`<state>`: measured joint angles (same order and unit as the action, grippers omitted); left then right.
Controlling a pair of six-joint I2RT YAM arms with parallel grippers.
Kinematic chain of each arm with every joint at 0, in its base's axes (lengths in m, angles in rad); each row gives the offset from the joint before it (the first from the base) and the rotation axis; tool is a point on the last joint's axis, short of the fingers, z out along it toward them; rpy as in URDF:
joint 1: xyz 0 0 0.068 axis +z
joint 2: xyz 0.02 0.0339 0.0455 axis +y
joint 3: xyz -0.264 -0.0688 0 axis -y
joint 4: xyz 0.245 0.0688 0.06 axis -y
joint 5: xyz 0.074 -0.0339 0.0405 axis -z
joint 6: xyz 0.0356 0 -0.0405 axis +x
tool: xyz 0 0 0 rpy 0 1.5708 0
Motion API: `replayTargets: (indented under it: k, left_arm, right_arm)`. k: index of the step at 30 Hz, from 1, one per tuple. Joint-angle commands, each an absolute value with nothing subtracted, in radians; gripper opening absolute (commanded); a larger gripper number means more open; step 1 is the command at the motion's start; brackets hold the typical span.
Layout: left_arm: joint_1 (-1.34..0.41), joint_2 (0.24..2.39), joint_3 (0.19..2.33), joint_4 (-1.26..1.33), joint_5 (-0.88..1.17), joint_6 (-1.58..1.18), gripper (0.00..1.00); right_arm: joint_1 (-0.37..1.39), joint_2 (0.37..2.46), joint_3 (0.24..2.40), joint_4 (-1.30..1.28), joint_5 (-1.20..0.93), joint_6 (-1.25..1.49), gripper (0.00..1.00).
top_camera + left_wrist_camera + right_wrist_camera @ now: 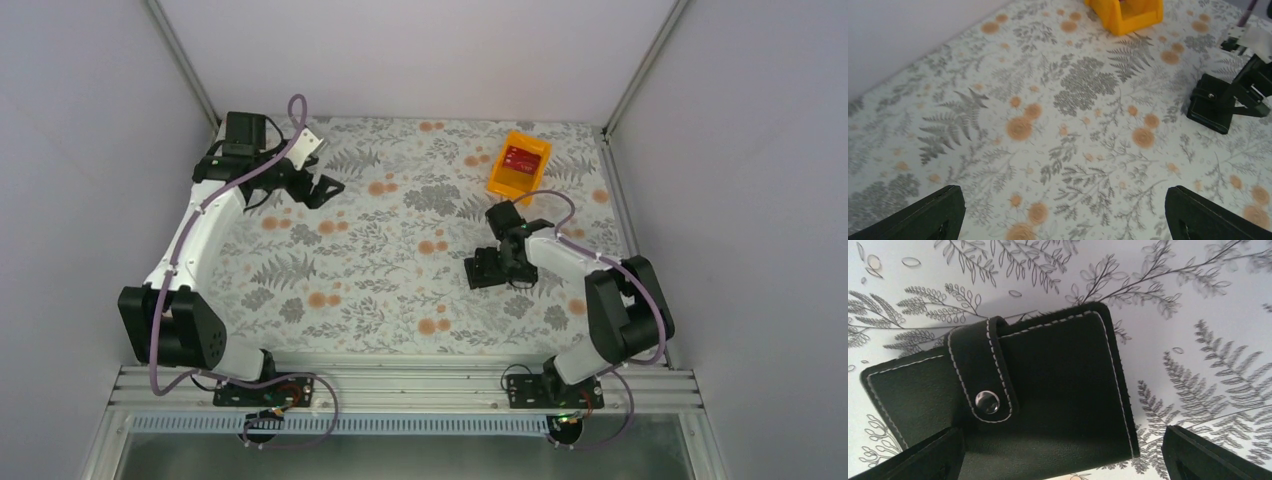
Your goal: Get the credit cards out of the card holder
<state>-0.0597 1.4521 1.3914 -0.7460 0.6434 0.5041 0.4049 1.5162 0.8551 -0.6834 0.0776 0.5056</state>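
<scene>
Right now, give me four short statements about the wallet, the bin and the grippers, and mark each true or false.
1. The wallet is snapped shut. True.
2. The right gripper is shut on the wallet. False: its jaws stand open over it.
3. The bin holds a red card. True.
4. The left gripper holds a card. False: it is open and empty, far from the wallet.
</scene>
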Motion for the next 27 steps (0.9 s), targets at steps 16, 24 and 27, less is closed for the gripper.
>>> replayTargets:
  k: [16,24,27]
  left_arm:
    - [-0.083,1.437,1.326,-0.773,0.763,0.487,1.00]
    - [-0.083,1.600,1.253,-0.619,0.812,0.210,1.00]
    - [-0.087,1.658,1.208,-0.570,0.801,0.179,0.97]
  right_arm:
    - [0.355,1.521,0.723,-0.360,-0.477,0.620,0.95]
    - [0.661,1.557,0.749,-0.076,-0.449,1.000,0.95]
    - [0.728,1.678,0.859,-0.106,-0.462,0.953,0.96]
